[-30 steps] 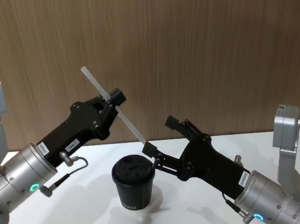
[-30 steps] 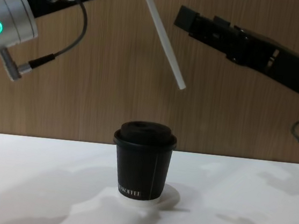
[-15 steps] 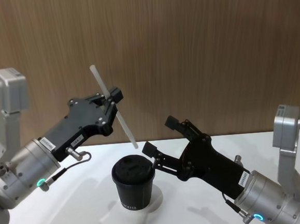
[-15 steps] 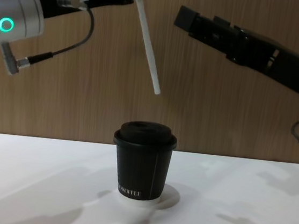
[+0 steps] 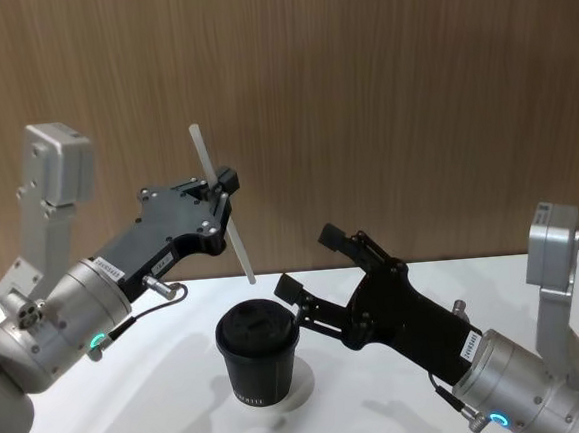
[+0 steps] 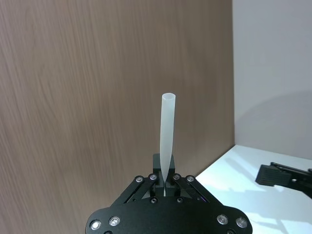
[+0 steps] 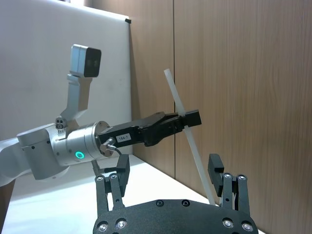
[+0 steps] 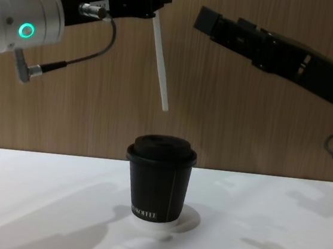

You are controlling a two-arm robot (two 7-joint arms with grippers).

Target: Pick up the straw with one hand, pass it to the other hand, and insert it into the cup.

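Here stands the cup (image 8: 159,179), lidded and upright on the table (image 8: 274,233), on a flat white disc (image 8: 158,221). Just above and in front of it the right gripper (image 5: 308,260) is held with its fingers spread wide, gripping nothing. Farther back and higher, the straw (image 8: 160,65) is clamped near its middle by the left gripper (image 5: 217,190), tilted slightly, its lower tip hanging just above the lid. The straw is judged light, thin and easily crushed (probably slippery too), so a gentle mid-length pinch seems best.
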